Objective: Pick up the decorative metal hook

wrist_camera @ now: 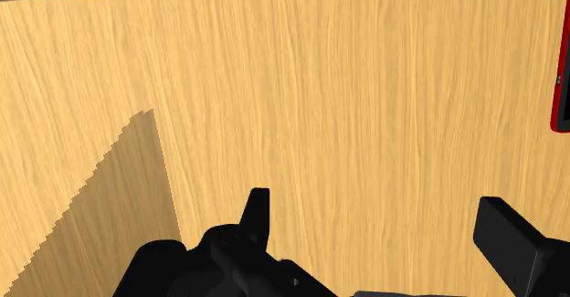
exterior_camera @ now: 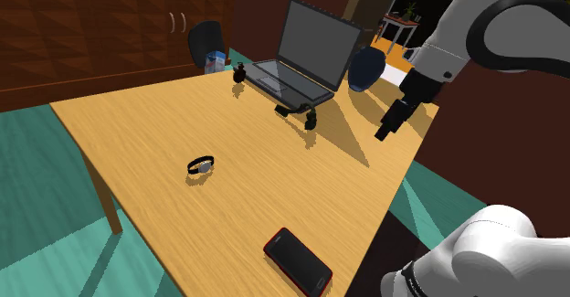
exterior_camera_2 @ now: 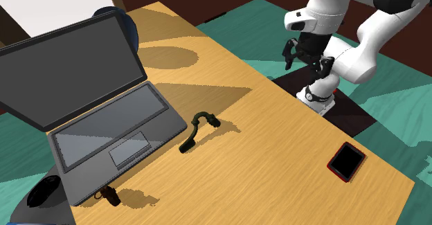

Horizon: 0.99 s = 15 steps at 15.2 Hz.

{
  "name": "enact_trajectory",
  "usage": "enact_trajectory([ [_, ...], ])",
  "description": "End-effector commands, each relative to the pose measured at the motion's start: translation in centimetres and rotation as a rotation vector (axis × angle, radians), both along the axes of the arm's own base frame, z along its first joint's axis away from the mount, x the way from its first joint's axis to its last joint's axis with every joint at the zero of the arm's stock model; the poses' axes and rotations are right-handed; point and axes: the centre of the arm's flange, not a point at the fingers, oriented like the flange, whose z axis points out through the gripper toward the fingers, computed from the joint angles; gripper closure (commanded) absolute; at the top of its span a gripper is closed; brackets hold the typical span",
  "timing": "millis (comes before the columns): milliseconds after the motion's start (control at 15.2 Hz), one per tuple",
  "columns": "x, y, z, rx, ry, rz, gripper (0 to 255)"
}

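Frankly, the hook (exterior_camera_2: 194, 127) is hard to read: a thin, dark, curved piece lying flat on the wooden surface (exterior_camera_2: 277, 140), just in front of the open laptop (exterior_camera_2: 104, 120). In the shoulder view it sits at about nine o'clock from the gripper (exterior_camera: 391, 121), well apart from it. The wrist view catches a red-edged phone (wrist_camera: 561, 85), cut off by the frame. A small dark object (exterior_camera: 239, 74) beside the laptop is too small to identify. The arm's upper links are cropped by the shoulder view's edge. The forearm slants down toward the rim of the surface, with the hand angled downward above it. The gripper's fingers (wrist_camera: 258, 215) stand wide apart, clasping nothing, with only bare wood showing between them.
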Motion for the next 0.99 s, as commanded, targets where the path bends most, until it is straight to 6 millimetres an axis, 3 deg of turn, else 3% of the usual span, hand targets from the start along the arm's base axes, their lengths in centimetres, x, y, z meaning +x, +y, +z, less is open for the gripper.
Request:
enact_trajectory([
  [0,0.0,0.0,0.0,0.000,0.000,0.000,0],
  [924,18.6,-3.2,-5.6,-0.015,0.077,0.108,0],
])
